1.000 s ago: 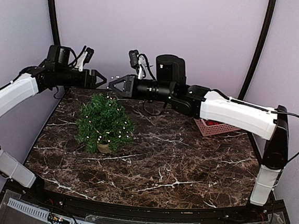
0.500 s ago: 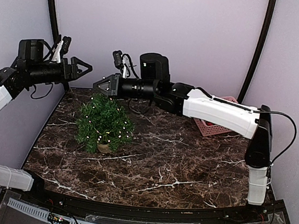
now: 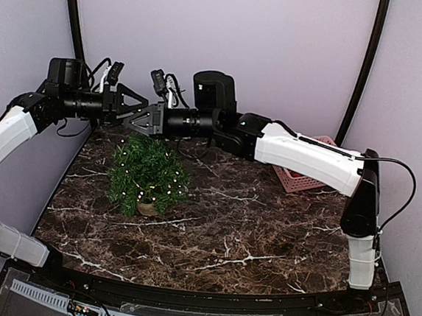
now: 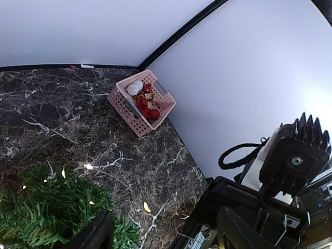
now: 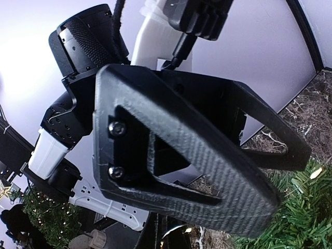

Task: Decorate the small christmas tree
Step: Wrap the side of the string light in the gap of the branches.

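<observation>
Left claw (image 3: 137,110) swung back, gaping, facing shut right claw (image 3: 140,120) above small christmas tree (image 3: 147,173).

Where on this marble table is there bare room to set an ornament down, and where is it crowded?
Bare: the wide stretch of table between the small christmas tree and the pink basket, and the whole near strip. Crowded: back left, where the left gripper and right gripper hang close together above the tree.
</observation>
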### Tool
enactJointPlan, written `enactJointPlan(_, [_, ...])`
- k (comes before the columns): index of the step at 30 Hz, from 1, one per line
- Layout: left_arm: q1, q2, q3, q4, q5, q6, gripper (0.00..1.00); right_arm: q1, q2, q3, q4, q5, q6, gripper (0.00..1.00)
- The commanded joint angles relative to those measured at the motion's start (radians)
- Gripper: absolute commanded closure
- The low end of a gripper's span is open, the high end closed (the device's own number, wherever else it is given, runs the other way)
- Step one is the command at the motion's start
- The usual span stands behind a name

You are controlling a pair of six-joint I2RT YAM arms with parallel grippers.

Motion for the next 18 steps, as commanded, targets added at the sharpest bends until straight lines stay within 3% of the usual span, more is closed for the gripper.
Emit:
enactJointPlan(1, [-0.009, 0.003, -0.003, 0.022, 0.071, -0.001, 0.36, 0.009, 0.027, 0.042, -0.023, -0.015, -0.028, 1.0])
enactJointPlan(5, [-0.015, 0.001, -0.014, 0.039, 0.064, -0.012, 0.63, 0.009, 0.027, 0.045, -0.047, 0.002, -0.047, 1.0])
enactJointPlan(10, [-0.015, -0.019, -0.035, 0.075, 0.064, -0.049, 0.86, 0.009, 0.021, 0.038, -0.09, 0.065, -0.081, 1.0])
enactJointPlan(14, [-0.014, -0.036, -0.049, 0.073, 0.018, -0.049, 0.99, 0.009, 0.0, 0.01, -0.086, 0.089, -0.098, 1.0])
enactJointPlan(16, [-0.014, -0.044, -0.06, 0.079, -0.009, -0.051, 1.0, 0.01, -0.029, -0.026, -0.063, 0.09, -0.108, 0.99])
enactJointPlan(18, [-0.014, -0.053, -0.072, 0.088, -0.04, -0.062, 1.0, 0.009, -0.077, -0.104, 0.018, 0.092, -0.119, 0.81])
